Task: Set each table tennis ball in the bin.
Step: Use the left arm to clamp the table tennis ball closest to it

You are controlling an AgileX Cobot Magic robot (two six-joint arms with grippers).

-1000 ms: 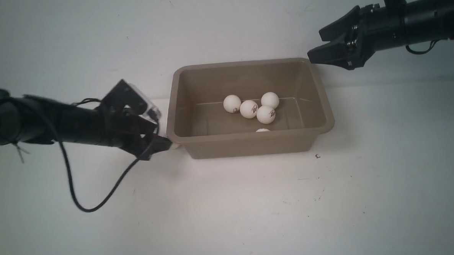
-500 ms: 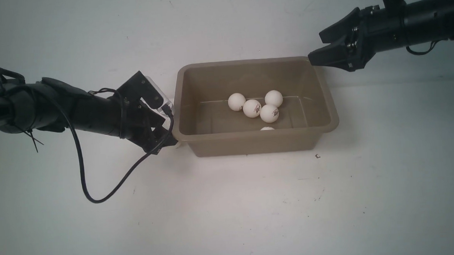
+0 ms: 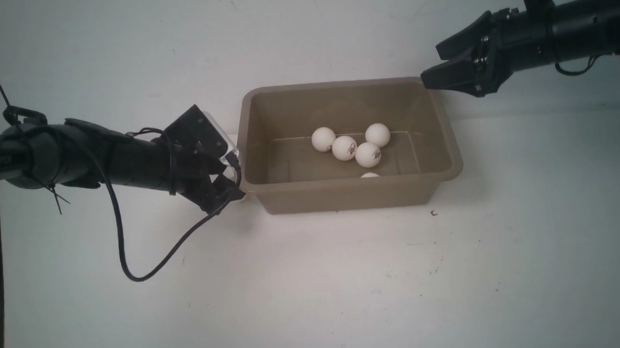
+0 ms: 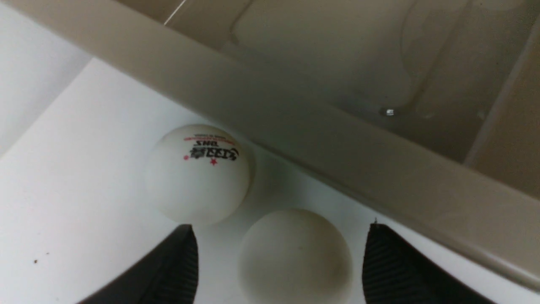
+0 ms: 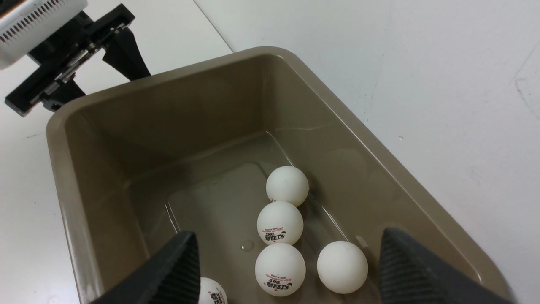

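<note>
While five table tennis balls (image 3: pixel 368 154) sit in the bin (image 3: pixel 342 196), we log two outside, just beside its left wall. Left gripper (image 4: pixel 280 236) straddles the plain ball (image 4: pixel 295 257), jaws parted, no grip; right gripper (image 3: pixel 431 64) spread wide, empty.

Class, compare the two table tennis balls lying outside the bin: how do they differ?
The printed ball shows a dark logo with red stars; the plain ball shows none. The plain ball lies between the left end effector's open fingers, touching neither; the printed ball lies past one fingertip, outside that gap. Both are white, on the table, beside the bin.
</note>
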